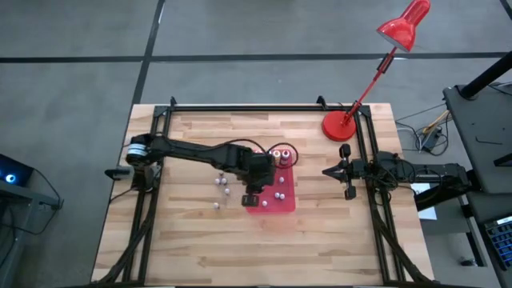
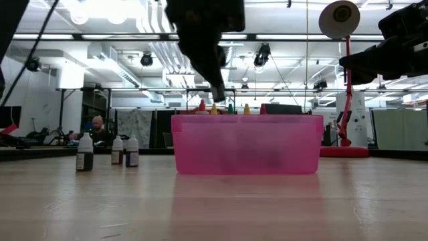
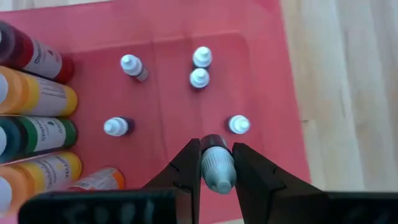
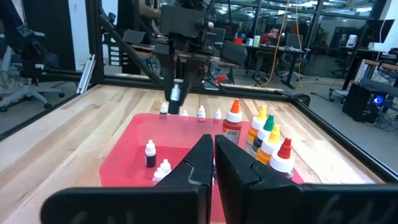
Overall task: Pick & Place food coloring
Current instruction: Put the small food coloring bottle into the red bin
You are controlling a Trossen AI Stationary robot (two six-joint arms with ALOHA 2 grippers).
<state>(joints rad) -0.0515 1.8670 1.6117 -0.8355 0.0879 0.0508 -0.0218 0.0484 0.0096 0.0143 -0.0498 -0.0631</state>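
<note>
The food coloring bottles are tiny, with pale caps. Several stand inside the flat red tray (image 1: 282,202), and several more stand on the wood left of it (image 1: 218,182) (image 2: 85,151). Larger orange, green and red bottles (image 3: 37,93) crowd the tray's far end. My left gripper (image 3: 217,163) hovers above the tray's near-left part, shut on one small bottle (image 3: 217,169). My right gripper (image 4: 213,155) waits shut at the table's right side, pointing toward the tray. My left gripper pinches one small bottle between its two fingers (image 3: 186,165), which sit on the bottle's sides at the pale cap (image 3: 218,174). The fingers come from above, pointing down. The bottle (image 4: 175,93) hangs upright and lifted clear above the tray floor.
A red desk lamp stands with its round base (image 1: 340,126) on the table's far right corner. Black frame rails (image 1: 264,107) run along the far, left and right edges. Bare wood lies near the front edge. A person (image 2: 97,127) sits in the room beyond.
</note>
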